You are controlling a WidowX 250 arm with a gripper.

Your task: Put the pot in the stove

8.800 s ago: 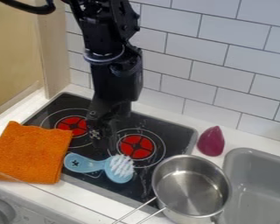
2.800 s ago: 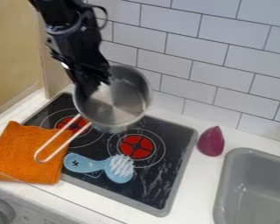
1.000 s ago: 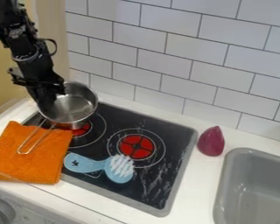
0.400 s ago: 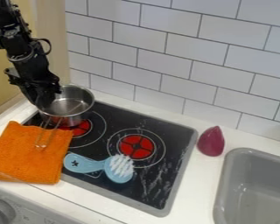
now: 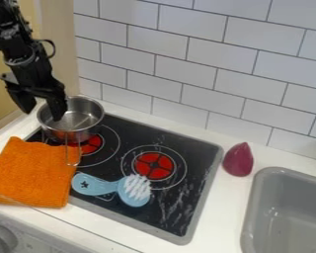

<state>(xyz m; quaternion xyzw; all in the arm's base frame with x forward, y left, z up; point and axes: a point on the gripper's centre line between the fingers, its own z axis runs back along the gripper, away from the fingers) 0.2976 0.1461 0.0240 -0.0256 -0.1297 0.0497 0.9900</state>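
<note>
Pot (image 5: pixel 83 118) slightly further left, shiny silver.

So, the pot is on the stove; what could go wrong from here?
The open gripper has one finger inside the pot, so it might catch and tip it when lifting away. The handle reaches over the edge of the orange cloth, so the two could snag.

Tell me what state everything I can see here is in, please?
Claw: open, one finger outside the pot, the other inside its rim.
Pot: upright, uncovered, at the stove's left burner.
Stove: streaked on its right side.
Orange cloth: folded, lying flat.
Blue brush: lying flat, bristles up.
Purple object: standing, tip up.
Sink: uncovered.
</note>
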